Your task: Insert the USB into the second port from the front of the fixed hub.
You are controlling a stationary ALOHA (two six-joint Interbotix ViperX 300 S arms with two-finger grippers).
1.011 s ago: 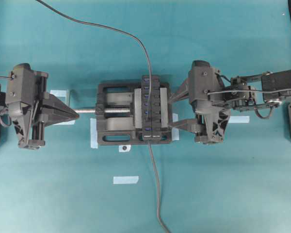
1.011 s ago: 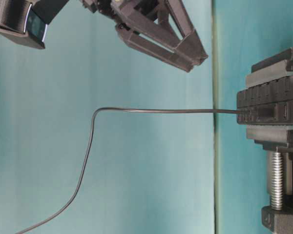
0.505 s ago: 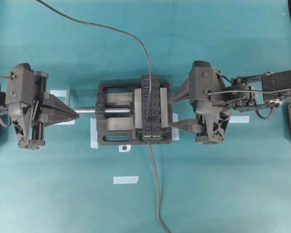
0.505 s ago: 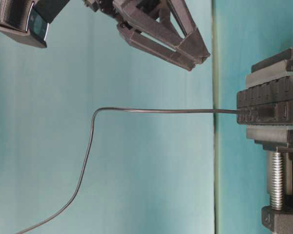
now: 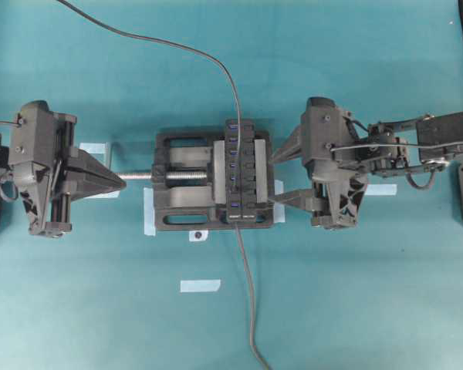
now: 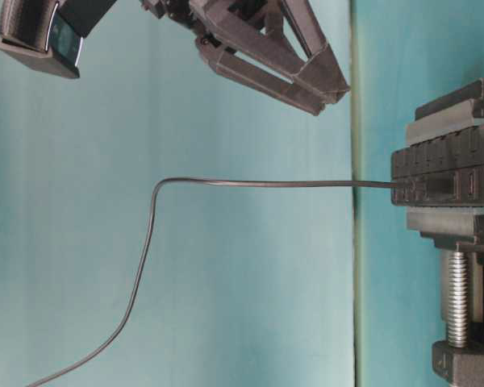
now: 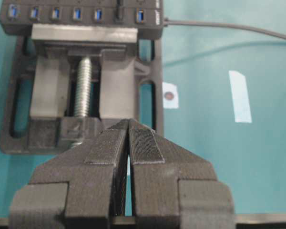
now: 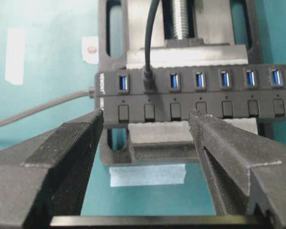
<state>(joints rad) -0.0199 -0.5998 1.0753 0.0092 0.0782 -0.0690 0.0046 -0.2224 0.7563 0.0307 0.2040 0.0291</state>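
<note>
While I watch from the right wrist view, the USB (image 8: 149,82) sits plugged into the 2nd port from the labelled end of the fixed hub (image 8: 190,93), which the vise (image 5: 187,179) clamps on the bench (image 5: 355,308). My right gripper (image 8: 145,125) hovers beside the hub, jaws wide and empty. My left gripper (image 7: 128,126) waits by the vise screw (image 7: 83,86), jaws pressed together on nothing.

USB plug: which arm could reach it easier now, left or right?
Right, probably. The right gripper, open, sits beside the fixed hub, facing the USB; the left gripper is shut, across the vise.
</note>
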